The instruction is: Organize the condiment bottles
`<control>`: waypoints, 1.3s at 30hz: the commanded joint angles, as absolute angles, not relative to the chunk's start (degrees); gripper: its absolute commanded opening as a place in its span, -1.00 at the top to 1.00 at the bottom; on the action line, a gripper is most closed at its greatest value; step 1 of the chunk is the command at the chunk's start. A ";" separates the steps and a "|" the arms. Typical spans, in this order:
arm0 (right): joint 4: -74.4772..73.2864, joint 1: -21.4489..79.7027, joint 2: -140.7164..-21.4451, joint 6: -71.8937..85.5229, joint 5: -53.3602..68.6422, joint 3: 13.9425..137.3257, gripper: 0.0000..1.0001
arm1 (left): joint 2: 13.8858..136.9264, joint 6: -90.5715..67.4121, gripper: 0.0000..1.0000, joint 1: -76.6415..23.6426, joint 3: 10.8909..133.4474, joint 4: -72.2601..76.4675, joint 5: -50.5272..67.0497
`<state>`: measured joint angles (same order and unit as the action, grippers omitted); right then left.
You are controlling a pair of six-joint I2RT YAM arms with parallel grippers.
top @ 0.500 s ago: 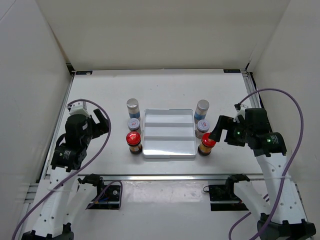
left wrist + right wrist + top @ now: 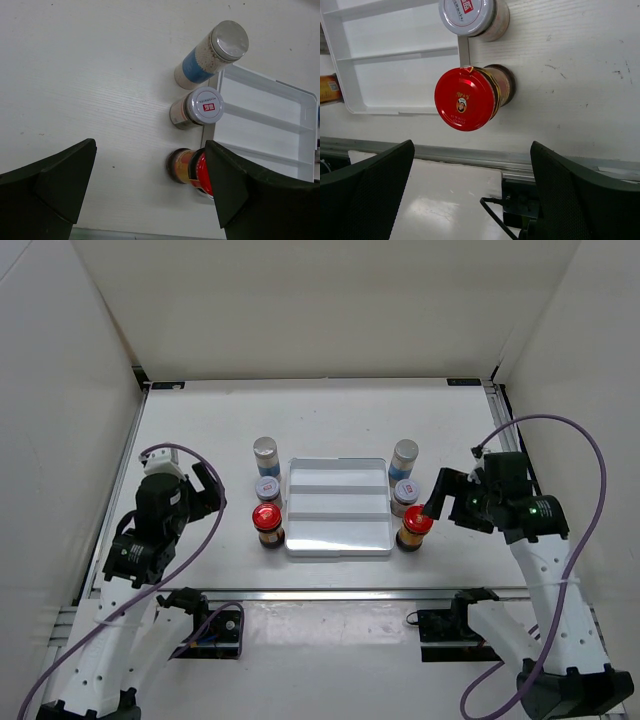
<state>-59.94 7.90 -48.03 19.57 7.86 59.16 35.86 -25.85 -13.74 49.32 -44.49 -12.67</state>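
My right gripper (image 2: 471, 150) hangs wide open and empty, lined up on the red-capped jar (image 2: 465, 98) at the tray's (image 2: 400, 80) right near corner (left gripper (image 2: 150, 145) equally wide). All six condiment bottles (image 2: 265, 450) stand outside the tray, so I judge this the approach. Next I'd descend and close.

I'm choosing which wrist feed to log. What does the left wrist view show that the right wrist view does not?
Only the left wrist view clearly shows the three jars left of the white tray: the silver-capped jar, a white-lidded jar and a red-capped jar, beyond the left gripper's open fingers. Only the right wrist view shows the right-side red-capped jar and its white-lidded neighbour. Both share the white tray; an amber sliver at the right view's left edge may be a left-side jar.
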 commanded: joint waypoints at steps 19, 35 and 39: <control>-56.07 27.77 -66.35 30.05 -9.49 59.06 -0.95 | 35.51 -26.63 -1.00 -14.15 49.13 -44.65 -15.64; -60.64 41.55 -61.00 35.86 -25.49 68.53 0.80 | 36.04 -26.10 -1.00 -14.15 49.13 -44.65 -16.17; -59.69 46.66 -62.31 36.39 -26.98 72.68 0.91 | 36.56 -26.10 -1.00 -14.15 49.13 -44.65 -16.17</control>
